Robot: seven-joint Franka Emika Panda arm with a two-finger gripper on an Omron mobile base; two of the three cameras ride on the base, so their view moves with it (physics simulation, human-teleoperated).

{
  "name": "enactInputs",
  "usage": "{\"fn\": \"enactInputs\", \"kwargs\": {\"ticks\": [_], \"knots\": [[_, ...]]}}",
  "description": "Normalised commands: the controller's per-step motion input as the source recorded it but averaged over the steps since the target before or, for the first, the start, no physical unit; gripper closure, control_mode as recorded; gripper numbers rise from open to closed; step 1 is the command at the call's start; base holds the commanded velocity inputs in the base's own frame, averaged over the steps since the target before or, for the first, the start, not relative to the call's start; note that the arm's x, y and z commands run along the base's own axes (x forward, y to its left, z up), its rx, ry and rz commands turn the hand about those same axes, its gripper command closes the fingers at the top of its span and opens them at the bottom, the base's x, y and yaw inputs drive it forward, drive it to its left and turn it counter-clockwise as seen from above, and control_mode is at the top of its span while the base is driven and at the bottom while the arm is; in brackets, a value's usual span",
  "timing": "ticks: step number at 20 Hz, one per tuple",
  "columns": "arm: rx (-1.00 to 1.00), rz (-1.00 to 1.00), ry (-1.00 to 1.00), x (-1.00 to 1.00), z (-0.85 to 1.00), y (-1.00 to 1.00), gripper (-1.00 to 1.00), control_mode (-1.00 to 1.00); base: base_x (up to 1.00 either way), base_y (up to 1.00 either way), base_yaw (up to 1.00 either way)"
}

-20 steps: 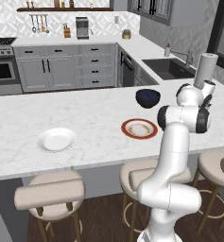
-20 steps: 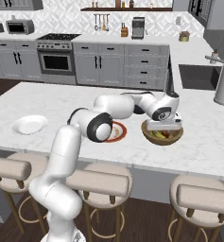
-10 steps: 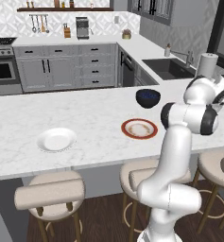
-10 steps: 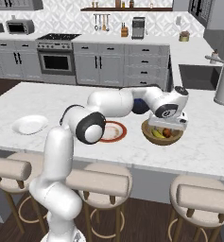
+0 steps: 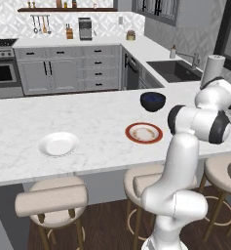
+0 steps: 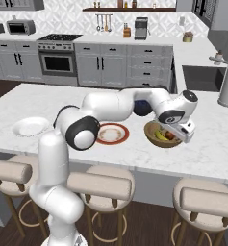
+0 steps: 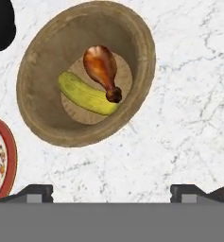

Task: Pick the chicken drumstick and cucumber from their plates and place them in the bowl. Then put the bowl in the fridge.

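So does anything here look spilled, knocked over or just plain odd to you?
Nothing stands out. The chicken drumstick and cucumber lie together inside the upright bowl, touching, with nothing spilled on the marble counter. The red-rimmed plate and white plate sit flat and bare. The gripper hangs open above.

Arm rises from base, elbow bent, forearm stretched fwd & right. Wrist angled down, pincer [image 7: 111,190] pointing at bench from above. Finger tips [image 7: 35,191] spread wide apart, nothing btwn them. Pincer prob. partly hidden behind wrist in right base view.
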Motion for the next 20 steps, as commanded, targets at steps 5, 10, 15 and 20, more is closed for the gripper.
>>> {"fn": "enactInputs", "kwargs": {"ticks": [5,10,15,20], "knots": [[0.14,-0.75,0.13,-0.11,0.0,0.26,-1.0,-1.0,0.0,0.0,0.0],[0.17,-0.71,0.14,0.0,0.0,0.11,-1.0,-1.0,0.0,0.0,0.0],[0.22,-0.49,0.02,0.24,-0.21,0.0,-1.0,-1.0,0.0,0.0,0.0],[0.2,-0.03,0.0,0.66,-0.45,-0.12,-1.0,-1.0,0.0,0.0,0.0]]}}
